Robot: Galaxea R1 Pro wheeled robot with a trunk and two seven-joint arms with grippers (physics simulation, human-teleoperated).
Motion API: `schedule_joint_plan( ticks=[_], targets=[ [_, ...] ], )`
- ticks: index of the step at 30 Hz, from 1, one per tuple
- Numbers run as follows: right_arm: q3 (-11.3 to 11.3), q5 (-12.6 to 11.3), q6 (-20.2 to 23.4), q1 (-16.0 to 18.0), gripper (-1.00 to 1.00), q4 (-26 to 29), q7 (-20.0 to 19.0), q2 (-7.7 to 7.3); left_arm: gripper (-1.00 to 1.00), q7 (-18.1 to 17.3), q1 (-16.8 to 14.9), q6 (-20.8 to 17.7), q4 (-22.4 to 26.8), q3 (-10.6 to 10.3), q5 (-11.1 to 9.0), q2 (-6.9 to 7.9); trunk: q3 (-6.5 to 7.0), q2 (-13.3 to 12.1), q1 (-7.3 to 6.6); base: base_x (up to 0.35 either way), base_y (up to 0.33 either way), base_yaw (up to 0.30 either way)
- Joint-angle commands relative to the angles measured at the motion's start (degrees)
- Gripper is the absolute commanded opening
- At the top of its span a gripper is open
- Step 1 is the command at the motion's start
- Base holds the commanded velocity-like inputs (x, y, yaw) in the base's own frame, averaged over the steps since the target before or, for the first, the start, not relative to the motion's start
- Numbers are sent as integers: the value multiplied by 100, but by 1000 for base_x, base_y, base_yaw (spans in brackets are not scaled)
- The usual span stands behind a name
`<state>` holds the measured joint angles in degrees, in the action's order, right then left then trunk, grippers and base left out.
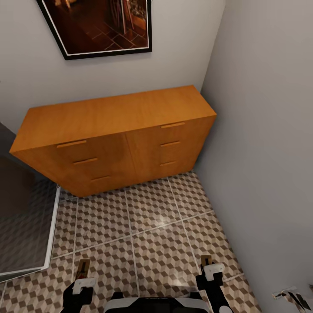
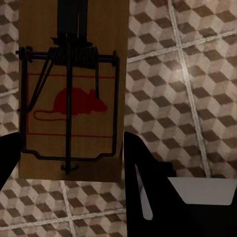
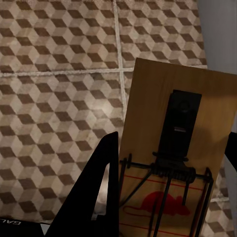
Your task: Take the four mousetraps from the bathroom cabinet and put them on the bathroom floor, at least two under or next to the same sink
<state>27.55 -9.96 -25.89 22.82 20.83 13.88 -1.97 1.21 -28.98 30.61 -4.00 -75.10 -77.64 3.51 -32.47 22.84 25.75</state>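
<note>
So the robot stood facing the orange-brown wooden cabinet in the corner, with its six slot-handled drawers, two columns of three, all shut. One dark-framed picture hung on the wall above it.

Two mousetraps were in view, one per arm. The left pincer was clamped on a mousetrap, with the dark fingers pressing on both edges of the board; the wrist view showed the wire spring and the red mouse print clearly. The right pincer was closed on the second mousetrap the same way, board between its fingers.

Both traps were held up over the bathroom floor, the cube-pattern tiles, not resting on it. In the head view each trap stuck forward from its pincer as a small brown strip. A pale-edged panel sat at the left, and I couldn't tell what it was.
</note>
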Motion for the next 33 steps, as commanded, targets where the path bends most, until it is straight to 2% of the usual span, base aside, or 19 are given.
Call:
schedule_joint_plan(
  ticks=[1,33],
  targets=[
    [49,-66,-22,4,-100,-3,17,-2,-100,37,0,1,-4,-43,4,-8,3,8,3,0,0,0],
    [49,-67,-30,3,-100,-99,15,4,-100,37,1,-11,-4,-40,4,-19,293,8,3,0,0,0]
  ],
)
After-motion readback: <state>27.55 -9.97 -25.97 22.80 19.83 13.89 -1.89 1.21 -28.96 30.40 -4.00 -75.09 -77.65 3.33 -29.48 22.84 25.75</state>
